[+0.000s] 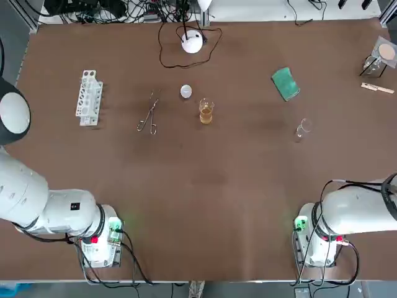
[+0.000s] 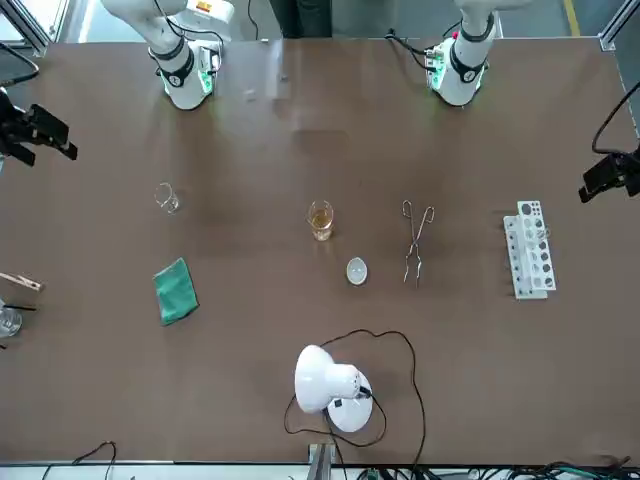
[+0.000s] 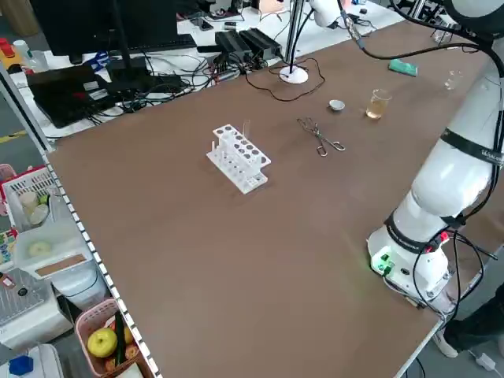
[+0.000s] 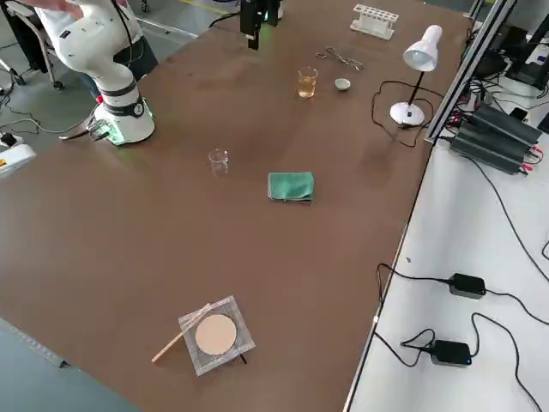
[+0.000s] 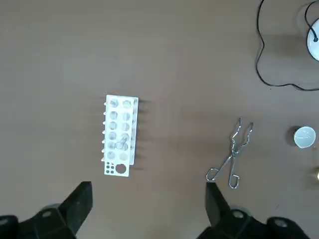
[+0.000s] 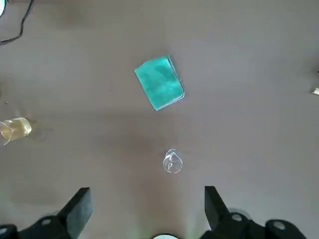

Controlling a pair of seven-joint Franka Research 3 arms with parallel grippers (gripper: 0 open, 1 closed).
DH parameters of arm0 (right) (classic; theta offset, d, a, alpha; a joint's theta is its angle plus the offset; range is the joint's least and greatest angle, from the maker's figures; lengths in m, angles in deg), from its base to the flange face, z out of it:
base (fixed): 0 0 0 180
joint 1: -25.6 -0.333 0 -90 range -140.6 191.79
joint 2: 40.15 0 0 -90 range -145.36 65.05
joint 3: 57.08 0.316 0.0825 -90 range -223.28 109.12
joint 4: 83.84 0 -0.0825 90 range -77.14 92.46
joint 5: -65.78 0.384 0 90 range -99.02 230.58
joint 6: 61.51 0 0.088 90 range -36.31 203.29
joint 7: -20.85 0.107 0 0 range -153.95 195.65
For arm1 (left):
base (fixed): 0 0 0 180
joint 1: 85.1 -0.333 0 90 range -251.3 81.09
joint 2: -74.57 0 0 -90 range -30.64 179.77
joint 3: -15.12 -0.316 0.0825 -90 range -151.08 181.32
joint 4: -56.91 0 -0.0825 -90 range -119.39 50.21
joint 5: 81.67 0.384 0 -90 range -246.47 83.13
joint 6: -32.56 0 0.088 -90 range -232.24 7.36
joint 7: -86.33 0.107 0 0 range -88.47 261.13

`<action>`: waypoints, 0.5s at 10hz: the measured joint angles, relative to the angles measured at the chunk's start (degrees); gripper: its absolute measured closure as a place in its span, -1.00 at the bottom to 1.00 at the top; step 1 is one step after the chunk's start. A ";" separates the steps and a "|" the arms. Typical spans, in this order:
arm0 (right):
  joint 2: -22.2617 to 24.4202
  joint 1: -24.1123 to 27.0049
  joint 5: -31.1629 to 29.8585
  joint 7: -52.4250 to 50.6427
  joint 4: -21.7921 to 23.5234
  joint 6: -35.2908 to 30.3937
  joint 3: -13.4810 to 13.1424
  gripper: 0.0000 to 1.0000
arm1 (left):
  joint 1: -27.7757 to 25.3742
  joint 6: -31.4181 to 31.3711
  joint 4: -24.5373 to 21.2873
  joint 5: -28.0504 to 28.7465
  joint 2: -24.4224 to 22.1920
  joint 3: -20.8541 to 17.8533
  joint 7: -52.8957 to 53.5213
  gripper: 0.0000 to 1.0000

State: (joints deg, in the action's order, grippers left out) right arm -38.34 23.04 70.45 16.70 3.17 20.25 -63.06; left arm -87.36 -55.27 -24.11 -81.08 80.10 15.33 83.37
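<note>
- left gripper [image 5: 148, 188]: fingers spread wide, nothing between them. It hangs in the air above the table [image 1: 205, 205] and shows at the right edge of the front view, about mid height.
- Nearest thing below it is the white test tube rack [image 1: 89, 97], in the upper left part of the top view. It sits on the table, untouched.
- metal tongs [image 1: 149, 113]: right of the rack in the top view, well apart from it, lying flat with the handle loops toward the bottom of the frame.
- right gripper [image 6: 145, 191]: fingers also wide apart, gripping nothing. It hangs above the table at the left edge of the front view, in the upper part.
- Nearest thing below it is the small empty glass beaker [image 1: 303, 128], right of centre in the top view. It is upright and clear of the fingers.
- green cloth [image 1: 285, 83]: folded, up and left of the empty beaker in the top view, near but not touching.
- beaker of amber liquid [image 1: 206, 112]: upper centre of the top view, upright.
- small white dish [image 1: 186, 92]: just up-left of the amber beaker, apart from it.
- white desk lamp [image 1: 192, 41]: top centre of the top view, black cord looped round it.
- wooden clothespin [image 1: 377, 88]: upper right corner of the top view, with the mesh square with a round pad [image 1: 384, 54] just above it.
- left arm base [image 1: 102, 239] and right arm base [image 1: 316, 239]: bottom corners of the top view, green lights on.
</note>
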 joint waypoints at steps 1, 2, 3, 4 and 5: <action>-0.11 0.04 -0.61 0.79 0.11 -0.12 0.00 -1.00 | 0.00 0.00 0.01 0.00 0.00 0.02 0.00 -1.00; -0.20 0.55 -1.14 1.28 0.32 -0.13 0.20 -1.00 | 0.06 0.00 0.04 -0.03 0.00 0.19 0.00 -1.00; -0.25 1.63 -1.34 1.29 0.56 -0.13 0.53 -1.00 | 0.20 0.00 0.06 -0.05 0.00 0.72 0.02 -1.00; -0.30 2.58 -1.45 1.29 0.72 -0.13 0.84 -1.00 | 0.24 0.00 0.07 -0.05 0.00 1.73 0.02 -1.00; -0.36 3.03 -1.58 1.29 0.80 -0.13 1.05 -1.00 | 0.29 0.00 0.09 -0.05 0.00 2.72 -0.09 -1.00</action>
State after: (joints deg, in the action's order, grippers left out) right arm -38.70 26.07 68.86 17.99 3.97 20.12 -62.02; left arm -87.06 -55.27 -24.02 -81.12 80.10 18.05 83.28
